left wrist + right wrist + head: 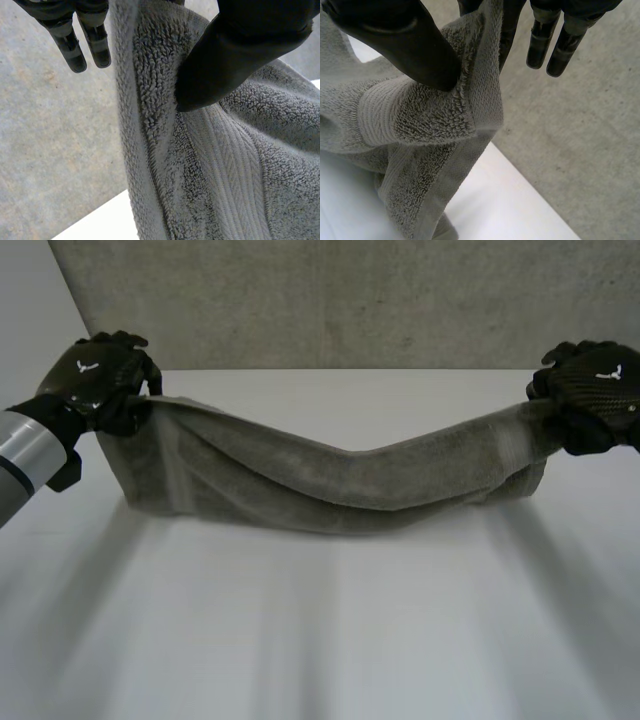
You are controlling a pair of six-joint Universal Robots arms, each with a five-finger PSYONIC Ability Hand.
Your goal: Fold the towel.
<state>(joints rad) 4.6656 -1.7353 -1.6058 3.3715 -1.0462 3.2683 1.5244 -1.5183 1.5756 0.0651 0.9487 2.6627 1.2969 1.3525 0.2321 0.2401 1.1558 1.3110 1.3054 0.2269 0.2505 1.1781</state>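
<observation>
Hold: left robot hand (95,380), right robot hand (595,390) pinching towel (330,485) corners.
Next: I'd move them level; sagging middle maybe brushes tabletop (320,640).

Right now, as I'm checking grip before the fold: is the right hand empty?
No, the right hand pinches an end of the grey towel between its thumb and fingers.

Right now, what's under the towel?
The white table; the towel hangs over it, pinched at each end by the left hand and right hand. The strip beneath is hidden.

White table (320,640), grey towel (330,485) sagging low over it
</observation>
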